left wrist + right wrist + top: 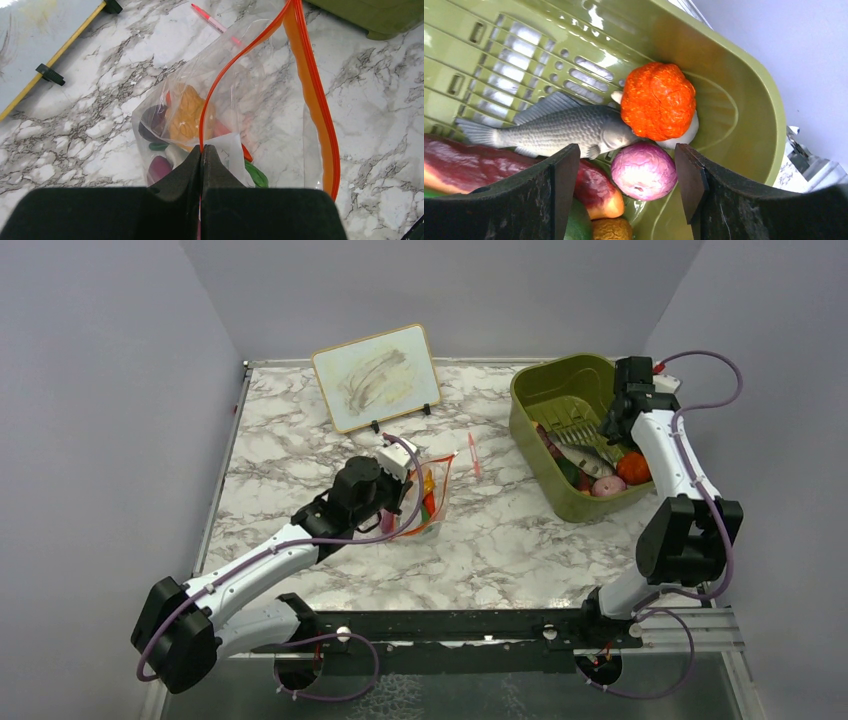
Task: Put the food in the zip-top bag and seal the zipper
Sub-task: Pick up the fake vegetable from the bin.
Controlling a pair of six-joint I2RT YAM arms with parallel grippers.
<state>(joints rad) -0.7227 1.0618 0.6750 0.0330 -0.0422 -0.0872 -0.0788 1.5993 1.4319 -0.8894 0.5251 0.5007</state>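
Pinching one lip of the zipper (310, 85), the left tool (201, 150) is clamped tight on the bag (240, 65) near the middle of the desk (520, 540). That lip is lifted while the other bows away on the bin's side, so the mouth stands open. Some food (186, 117) already sits inside: an orange piece, a dark purple one and green bits. A pen (210, 19) lies on the desk just beyond the bag.

Farther off, at the far right corner, the right tool (624, 155) hangs inside the bin (734, 90), jaws wide and holding nothing. The purple ball (643, 171) lies straight ahead between the jaws, and being round it needs no turn of the wrist. The orange ball (658, 100) sits just beyond it, with the fish (564, 131) nosing up beside that. A dark red piece (484, 160) runs crosswise under one jaw and could get caught in a closing grip. The right arm is plainly the nearer to this food. The open bag lies near the middle of the desk, nearer than the bin.
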